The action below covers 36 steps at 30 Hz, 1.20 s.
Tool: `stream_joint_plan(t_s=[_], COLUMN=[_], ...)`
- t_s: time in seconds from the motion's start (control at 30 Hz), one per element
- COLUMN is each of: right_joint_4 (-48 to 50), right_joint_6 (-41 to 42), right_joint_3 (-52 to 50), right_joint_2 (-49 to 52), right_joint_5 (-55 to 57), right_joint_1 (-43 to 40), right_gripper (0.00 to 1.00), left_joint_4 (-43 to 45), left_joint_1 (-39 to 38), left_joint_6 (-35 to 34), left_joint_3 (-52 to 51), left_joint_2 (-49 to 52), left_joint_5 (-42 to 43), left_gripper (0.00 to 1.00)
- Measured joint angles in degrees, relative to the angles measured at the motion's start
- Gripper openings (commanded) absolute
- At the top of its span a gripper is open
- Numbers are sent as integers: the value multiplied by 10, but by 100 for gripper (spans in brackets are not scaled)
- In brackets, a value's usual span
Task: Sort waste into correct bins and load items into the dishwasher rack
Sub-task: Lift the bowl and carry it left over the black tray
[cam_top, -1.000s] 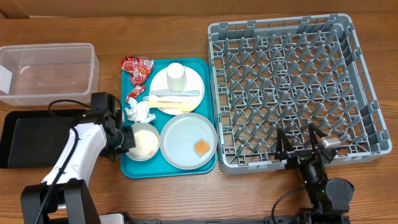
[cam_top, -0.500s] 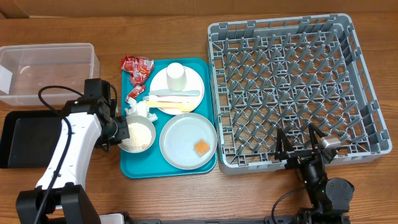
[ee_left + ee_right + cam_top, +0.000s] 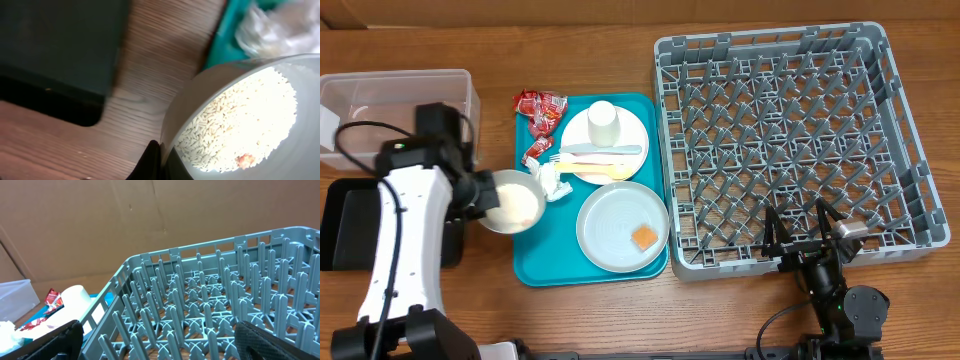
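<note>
Left gripper (image 3: 485, 197) pinches the left rim of the bowl (image 3: 515, 203), pressed together on its wall. The wrist view shows a dark finger (image 3: 154, 161) on each side of that rim. Rice (image 3: 240, 120) fills the bowl, with a small pinkish bit among the grains. The bowl hangs just right of the gripper, over the left edge of the teal tray (image 3: 550, 272) and the strip of bench (image 3: 490, 290) beside it.

Left of the gripper lies the black tray (image 3: 340, 228), partly under the arm. Ahead and to the left stands the tub (image 3: 390, 95). Just right of the bowl is the napkin (image 3: 553, 181), with the wrappers (image 3: 540, 106) farther ahead.

Farther right on the teal tray are the grey plate (image 3: 610, 215) with the cube (image 3: 644, 236), and the white plate (image 3: 632, 130) carrying the cup (image 3: 603, 120) and cutlery (image 3: 600, 153).

Well apart from all this, the right gripper (image 3: 803, 232) hangs spread at the near wall of the rack (image 3: 790, 120), which stretches ahead of it.
</note>
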Motion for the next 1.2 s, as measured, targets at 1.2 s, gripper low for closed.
stream_joint_plan(t_s=[1.2], right_joint_4=[0], right_joint_6=[0], right_joint_3=[0], right_joint_2=[0], right_joint_5=[0], right_joint_1=[0], right_gripper=[100], left_joint_4=[249], left_joint_1=[194], left_joint_6=[409], left_joint_3=[2], left_joint_2=[0], left_joint_5=[-271], left_gripper=[4])
